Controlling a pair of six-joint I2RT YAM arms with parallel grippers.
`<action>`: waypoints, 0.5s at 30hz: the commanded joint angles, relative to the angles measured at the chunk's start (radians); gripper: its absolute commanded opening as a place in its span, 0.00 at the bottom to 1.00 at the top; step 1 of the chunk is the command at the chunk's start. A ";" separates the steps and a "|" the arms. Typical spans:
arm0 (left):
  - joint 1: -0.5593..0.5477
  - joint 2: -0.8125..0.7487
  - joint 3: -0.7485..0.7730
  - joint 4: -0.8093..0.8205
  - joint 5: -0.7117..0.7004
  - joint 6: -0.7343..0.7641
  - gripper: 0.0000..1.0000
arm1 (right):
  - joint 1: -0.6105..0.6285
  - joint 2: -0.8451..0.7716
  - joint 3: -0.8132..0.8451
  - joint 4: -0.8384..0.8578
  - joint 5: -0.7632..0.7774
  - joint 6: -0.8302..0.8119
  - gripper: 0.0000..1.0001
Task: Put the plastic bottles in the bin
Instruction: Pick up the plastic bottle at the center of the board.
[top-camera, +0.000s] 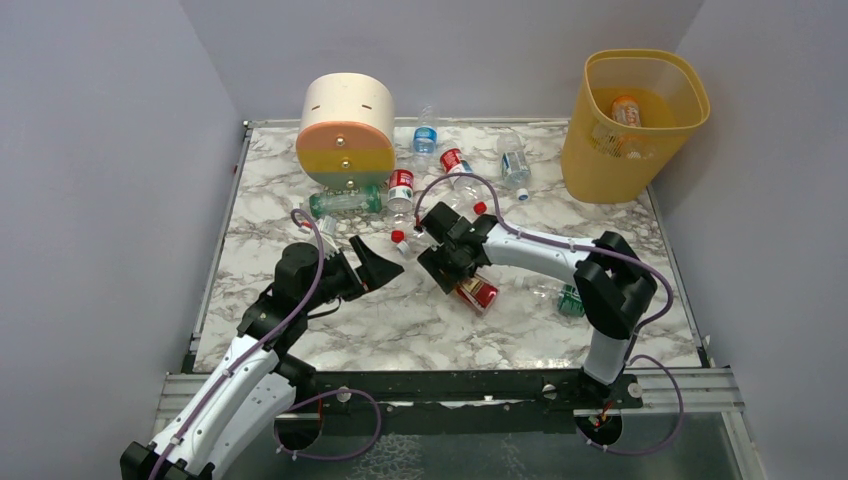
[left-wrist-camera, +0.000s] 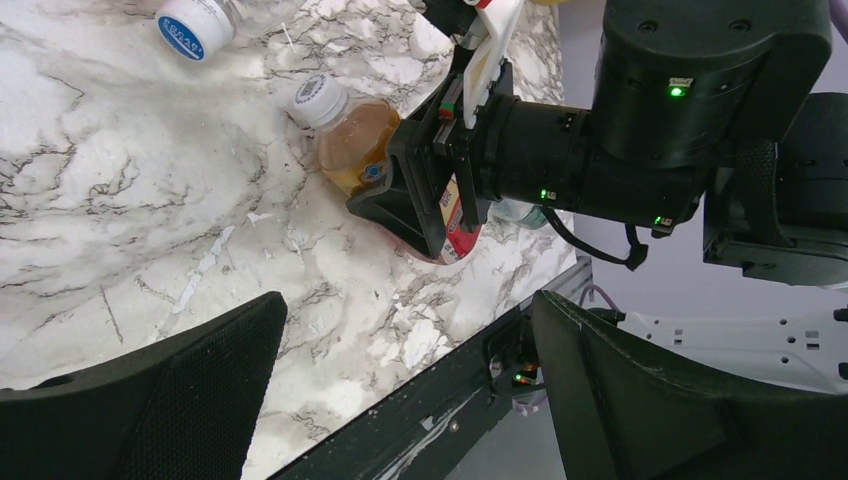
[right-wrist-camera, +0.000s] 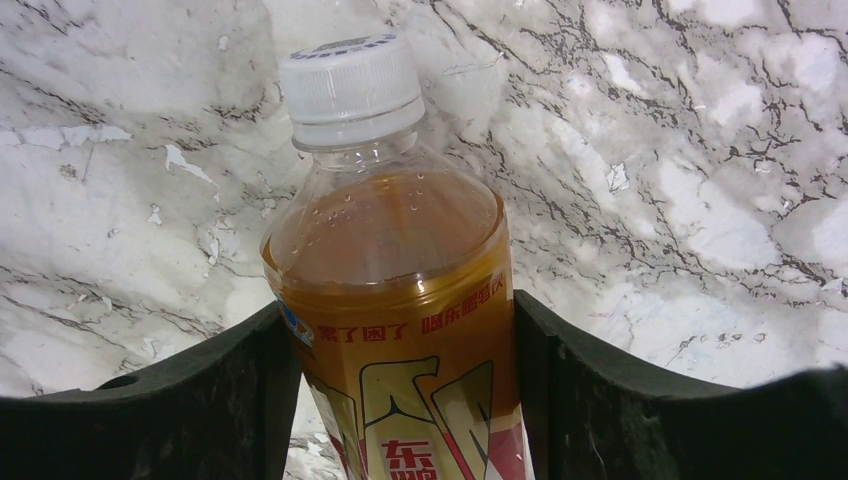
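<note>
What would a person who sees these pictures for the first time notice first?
The right gripper, at the table's middle, grips a lying amber drink bottle with a white cap by its sides. Next comes the tall yellow bin at the far right, with one bottle already inside. The left gripper hangs open nearby, holding nothing.

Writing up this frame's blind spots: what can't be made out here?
- Amber bottle: lower half cut off by right wrist view's bottom edge; top view, right gripper covers most of it.
- Bin: bottle count inside blurred by its wall, top view.
- Clear bottle: partly behind right arm, top view.
</note>
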 joint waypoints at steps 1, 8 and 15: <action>-0.005 -0.006 0.000 0.011 0.016 0.006 0.99 | 0.009 -0.032 0.042 -0.039 0.000 0.018 0.61; -0.005 -0.002 0.002 0.010 0.014 0.009 0.99 | 0.009 -0.093 0.107 -0.072 0.012 0.046 0.61; -0.005 -0.006 -0.002 0.011 0.014 0.010 0.99 | 0.008 -0.110 0.212 -0.116 0.100 0.058 0.60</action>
